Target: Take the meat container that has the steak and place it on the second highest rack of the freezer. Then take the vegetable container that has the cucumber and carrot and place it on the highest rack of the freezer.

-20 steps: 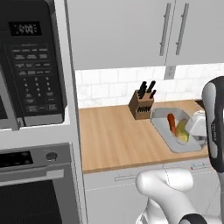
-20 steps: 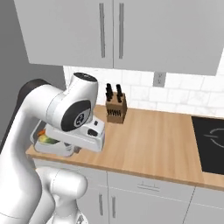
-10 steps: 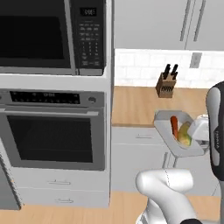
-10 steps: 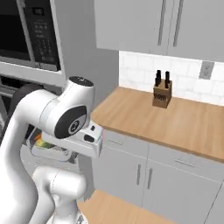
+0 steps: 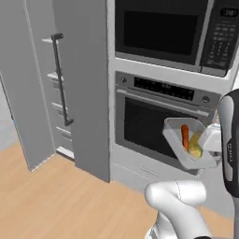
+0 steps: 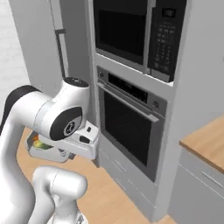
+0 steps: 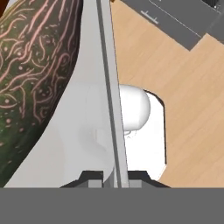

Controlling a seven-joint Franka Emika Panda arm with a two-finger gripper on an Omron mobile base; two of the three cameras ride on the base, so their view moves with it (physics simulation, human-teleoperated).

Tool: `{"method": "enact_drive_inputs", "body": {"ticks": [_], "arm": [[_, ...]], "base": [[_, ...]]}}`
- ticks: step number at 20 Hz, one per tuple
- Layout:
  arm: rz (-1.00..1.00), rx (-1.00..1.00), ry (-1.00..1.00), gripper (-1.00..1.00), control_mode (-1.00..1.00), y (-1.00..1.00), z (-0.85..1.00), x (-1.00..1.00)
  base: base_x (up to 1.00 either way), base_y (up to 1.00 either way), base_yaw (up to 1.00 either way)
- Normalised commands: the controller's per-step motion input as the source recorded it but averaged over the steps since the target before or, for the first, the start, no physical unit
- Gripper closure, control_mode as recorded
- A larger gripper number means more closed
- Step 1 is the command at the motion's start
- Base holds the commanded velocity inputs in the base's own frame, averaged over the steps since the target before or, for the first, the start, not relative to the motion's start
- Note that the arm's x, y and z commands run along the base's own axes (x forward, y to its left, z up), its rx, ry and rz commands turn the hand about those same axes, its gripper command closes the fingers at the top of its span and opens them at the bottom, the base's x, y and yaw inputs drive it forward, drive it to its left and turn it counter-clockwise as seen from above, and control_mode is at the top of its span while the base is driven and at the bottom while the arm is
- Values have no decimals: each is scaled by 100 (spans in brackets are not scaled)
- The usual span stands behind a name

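Even, soft rendered light; slightly blurry, glare-free.

I find no legible text, brand or number on anything before me. The microwave (image 5: 173, 35) carries a keypad (image 5: 216, 43) and a small display (image 5: 230, 12) at its right side, but the markings on both are too small and blurred for me to read. The oven (image 5: 158, 121) below has a control strip (image 5: 163, 88) with faint pale marks, likewise unreadable. I make out no label on the freezer (image 5: 70, 88).
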Motion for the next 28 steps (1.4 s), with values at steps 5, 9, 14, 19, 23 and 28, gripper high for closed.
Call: {"method": "enact_drive_inputs", "body": {"ticks": [5, 9, 14, 19, 23, 28], "arm": [[0, 0, 0, 100, 100, 0, 0, 0], [0, 0, 0, 100, 100, 0, 0, 0], [0, 0, 0, 100, 100, 0, 0, 0], [0, 0, 0, 100, 100, 0, 0, 0], [0, 0, 0, 100, 100, 0, 0, 0], [0, 0, 0, 100, 100, 0, 0, 0]], "base": [[44, 68, 55], [100, 67, 3], [100, 89, -7], [100, 98, -30], [100, 93, -51], [72, 100, -49]]}}
